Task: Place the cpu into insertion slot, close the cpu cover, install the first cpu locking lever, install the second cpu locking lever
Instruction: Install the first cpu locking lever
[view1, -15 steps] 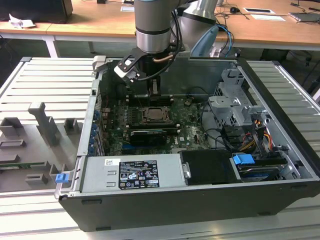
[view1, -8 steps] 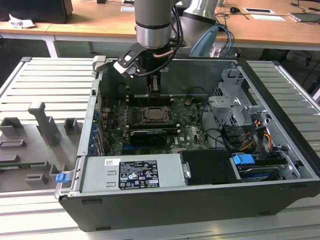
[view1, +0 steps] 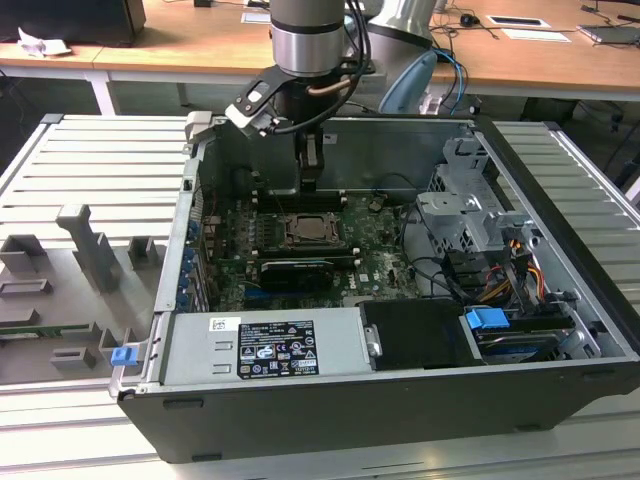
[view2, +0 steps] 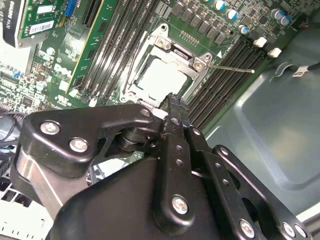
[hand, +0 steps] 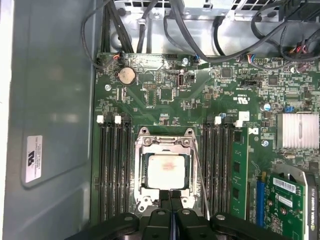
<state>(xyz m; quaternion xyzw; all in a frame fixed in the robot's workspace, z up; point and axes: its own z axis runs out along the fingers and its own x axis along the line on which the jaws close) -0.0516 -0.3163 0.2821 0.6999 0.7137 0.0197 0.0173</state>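
The cpu, a pale square chip, lies in the insertion slot on the green motherboard. The silver cpu cover lies flat around it, with the chip showing through its window; in the second wrist view the cpu and cpu cover show the same. A thin wire locking lever slants away from one side of the socket, and its free end hangs over the memory slots. My gripper hovers just above the socket's edge, fingers shut together with nothing between them, as also seen at the gripper and the gripper.
Long black memory slots flank the socket on both sides. A black graphics card lies just in front of the socket. The case walls, drive cage, cables and power supply ring the board.
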